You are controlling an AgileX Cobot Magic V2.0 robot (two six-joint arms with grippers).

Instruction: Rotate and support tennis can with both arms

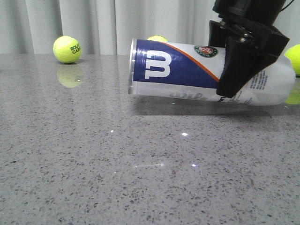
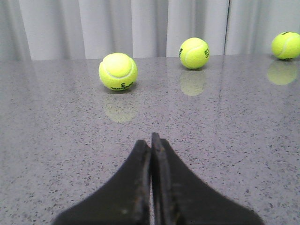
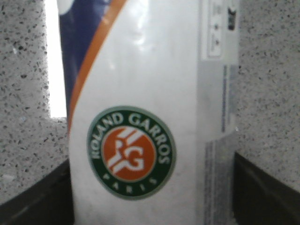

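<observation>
The tennis can (image 1: 178, 70) lies nearly level over the grey table, its navy band with the white W to the left and that end a little higher. My right gripper (image 1: 234, 79) comes from above and is opening across the can's white label. In the right wrist view the can (image 3: 140, 84) fills the space between the two black fingers (image 3: 37, 201), with the round Roland Garros badge facing the camera. My left gripper (image 2: 151, 140) is shut and empty, low over the table and far from the can. It is out of the front view.
Three yellow-green tennis balls (image 2: 118, 71), (image 2: 194, 53), (image 2: 285, 45) lie ahead of the left gripper. The front view shows a ball (image 1: 67, 49) at the far left, one (image 1: 157, 38) behind the can and one (image 1: 295, 58) at the right edge. A white curtain hangs behind.
</observation>
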